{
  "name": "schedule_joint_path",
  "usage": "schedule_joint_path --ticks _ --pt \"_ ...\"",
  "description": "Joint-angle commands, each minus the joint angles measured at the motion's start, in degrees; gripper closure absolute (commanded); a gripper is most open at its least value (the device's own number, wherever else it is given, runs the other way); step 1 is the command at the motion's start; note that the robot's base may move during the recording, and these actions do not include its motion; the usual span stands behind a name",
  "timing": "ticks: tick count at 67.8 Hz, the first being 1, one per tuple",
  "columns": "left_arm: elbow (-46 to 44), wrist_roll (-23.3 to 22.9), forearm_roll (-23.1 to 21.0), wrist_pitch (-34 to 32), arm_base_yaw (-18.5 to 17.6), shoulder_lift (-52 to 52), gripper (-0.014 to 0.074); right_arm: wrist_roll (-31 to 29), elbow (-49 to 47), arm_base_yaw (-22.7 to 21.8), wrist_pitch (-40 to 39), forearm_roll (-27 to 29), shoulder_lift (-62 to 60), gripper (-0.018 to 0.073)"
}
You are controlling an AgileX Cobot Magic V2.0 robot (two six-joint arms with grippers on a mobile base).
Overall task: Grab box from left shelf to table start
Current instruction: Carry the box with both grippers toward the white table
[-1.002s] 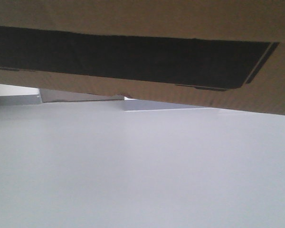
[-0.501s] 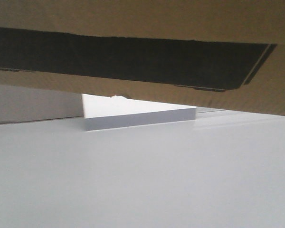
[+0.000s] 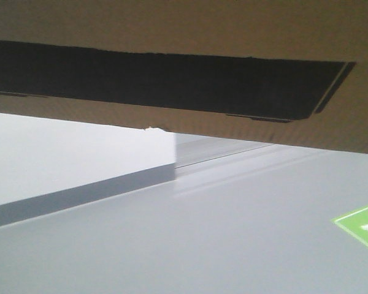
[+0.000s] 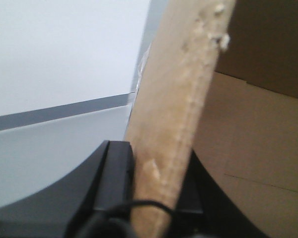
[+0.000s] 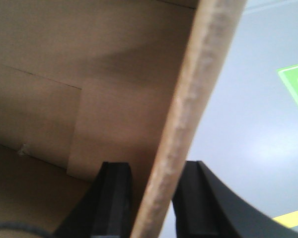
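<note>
At the bottom of the left wrist view, the left gripper (image 4: pixel 156 186) is seen with its black fingers (image 4: pixel 116 173) clamped on one wall of the cardboard box (image 4: pixel 179 114), the raw corrugated edge of which runs from the lower centre to the top right of the frame; the box's brown inner faces fill the right side. At the bottom of the right wrist view, the right gripper (image 5: pixel 151 193) is likewise closed on a box (image 5: pixel 79 74) wall, one finger being set inside and the other outside, with the wall edge rising diagonally to the upper right. In the front-facing view, the box (image 3: pixel 190 128) occupies the whole upper part of the frame, held off any surface, its black printed rectangle (image 3: pixel 159 79) stretching across almost the full width. Below and beyond it, a white table top (image 3: pixel 67 153) with a grey edge is seen at the left, the grey floor (image 3: pixel 233 245) spreads across the lower frame, and a green marking (image 3: pixel 363 225) lies on the floor at the right edge.
</note>
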Motion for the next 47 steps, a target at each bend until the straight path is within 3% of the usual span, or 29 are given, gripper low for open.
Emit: schedule_joint_path --ticks 1,47 --pt "-2.3 4.1 -0.9 -8.2 -0.4 -0.5 0.0689 -1.7 -1.9 -0.3 -5.0 -2.9 0.2 0.0502" --pt "-2.3 4.1 -0.9 -7.5 -0.4 0.7 0.0689 -1.7 -1.8 -0.3 -4.7 -2.4 -0.1 0.0502"
